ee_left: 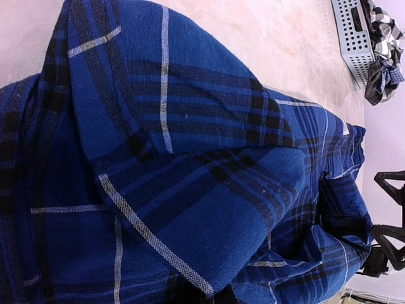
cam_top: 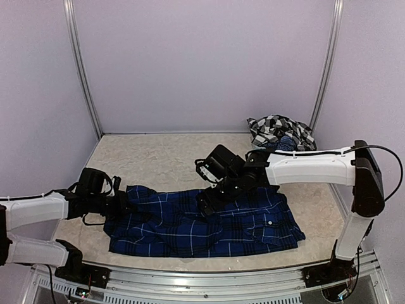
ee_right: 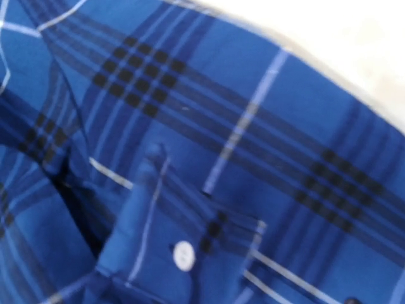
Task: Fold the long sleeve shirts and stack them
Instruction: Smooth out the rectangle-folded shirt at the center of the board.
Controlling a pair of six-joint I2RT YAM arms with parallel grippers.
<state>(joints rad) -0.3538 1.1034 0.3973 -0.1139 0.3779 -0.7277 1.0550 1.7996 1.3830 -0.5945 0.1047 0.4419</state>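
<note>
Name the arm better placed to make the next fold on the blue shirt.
Left. The left pincer is shut at the left end of the navy shirt, with cloth bunched up against its camera, apparently pinched. The right pincer sits over the shirt's middle, gripping nothing that shows.

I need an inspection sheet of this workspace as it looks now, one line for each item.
Surface: beige mottled table.
Job's things: navy shirt spread along the near edge, a white button showing; checked shirt bunched at the far right corner.
Clutter: grey mesh basket against the checked shirt.
Grippers: left gripper with jaws shut, apparently pinching the navy shirt's left end; right gripper low over its middle, jaws not visible.
Cables: black cable looping by the right arm's elbow.
Surroundings: pale walls, metal corner posts.
</note>
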